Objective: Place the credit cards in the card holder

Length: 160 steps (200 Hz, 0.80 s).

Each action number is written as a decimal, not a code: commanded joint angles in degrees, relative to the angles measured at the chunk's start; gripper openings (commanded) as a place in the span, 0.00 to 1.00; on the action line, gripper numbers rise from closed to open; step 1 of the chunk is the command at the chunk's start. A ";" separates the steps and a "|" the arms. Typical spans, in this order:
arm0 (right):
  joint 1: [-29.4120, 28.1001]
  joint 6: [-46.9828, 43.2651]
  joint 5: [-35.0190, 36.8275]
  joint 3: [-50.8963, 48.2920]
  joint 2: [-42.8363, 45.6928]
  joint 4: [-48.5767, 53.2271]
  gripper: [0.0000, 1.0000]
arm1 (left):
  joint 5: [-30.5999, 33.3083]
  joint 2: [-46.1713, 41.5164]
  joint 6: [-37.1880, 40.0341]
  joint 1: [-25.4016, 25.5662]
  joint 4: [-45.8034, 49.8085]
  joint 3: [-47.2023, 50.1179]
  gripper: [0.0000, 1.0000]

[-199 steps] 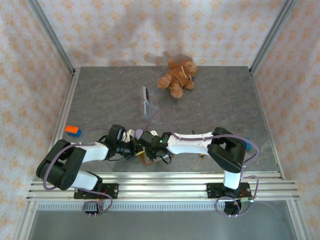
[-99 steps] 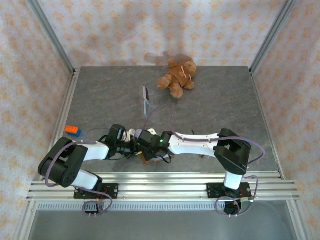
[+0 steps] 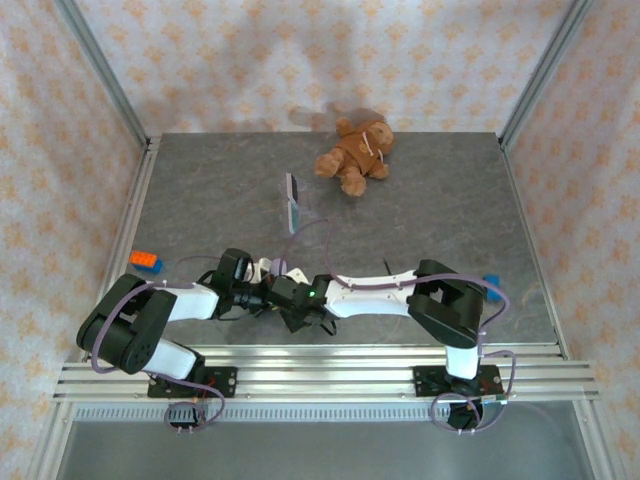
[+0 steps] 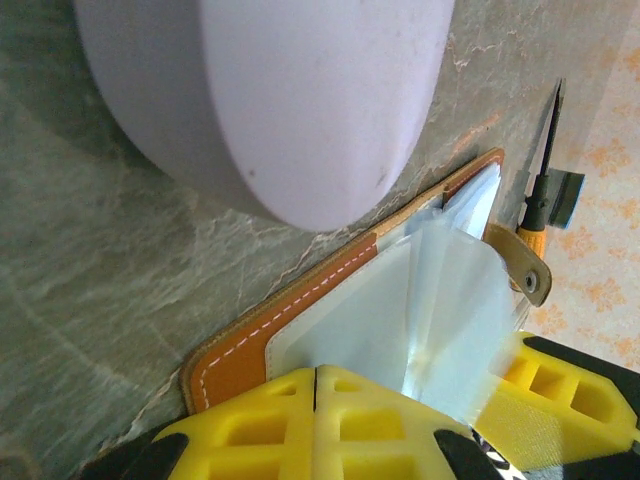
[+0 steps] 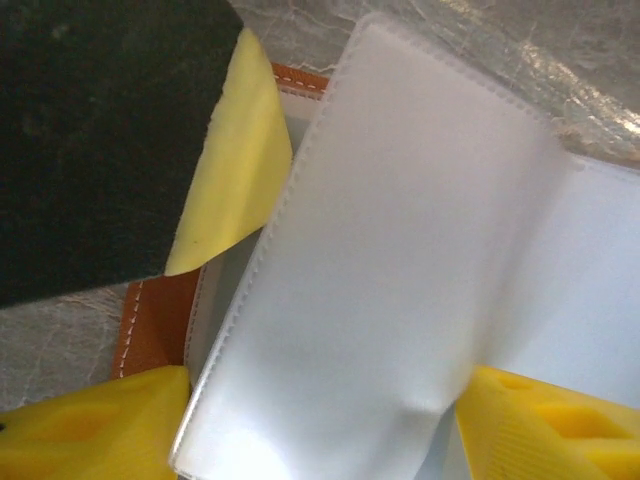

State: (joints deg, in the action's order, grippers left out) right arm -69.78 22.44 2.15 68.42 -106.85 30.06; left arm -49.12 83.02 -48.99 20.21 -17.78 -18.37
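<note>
Grey stone-look table (image 3: 450,200). Brown teddy bear (image 3: 355,152) at 12 o'clock. At 6 o'clock, tan card holder (image 4: 240,350) lying open, apparently pinched at its edge by clenched left gripper (image 4: 315,390). Right gripper (image 5: 320,430) spread apart, straddling a clear sleeve. Credit cards (image 3: 292,203) toward 11 o'clock of centre.

Soft even light, faint shadow behind the teddy bear (image 3: 355,155); the card holder (image 4: 235,358) looks blurred close up.

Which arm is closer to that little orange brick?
Left. The brick lies just beyond the left arm, close to its elbow. The right arm reaches in from the other side and stops well short of the brick.
</note>
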 commanded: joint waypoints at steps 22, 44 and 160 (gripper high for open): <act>0.34 0.06 4.54 -0.70 3.66 2.16 0.67 | 5.09 2.30 0.56 -0.08 5.06 1.58 0.00; 0.43 0.30 3.74 -0.50 4.10 2.44 0.72 | 5.08 2.47 0.73 -0.08 5.37 1.50 0.00; 4.87 6.42 17.72 -3.77 10.96 11.33 0.70 | 4.27 2.32 0.91 -0.08 5.45 0.93 0.00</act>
State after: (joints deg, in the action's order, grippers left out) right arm -67.29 26.17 14.61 66.61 -100.51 37.80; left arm -49.28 83.29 -48.97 20.21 -18.04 -18.37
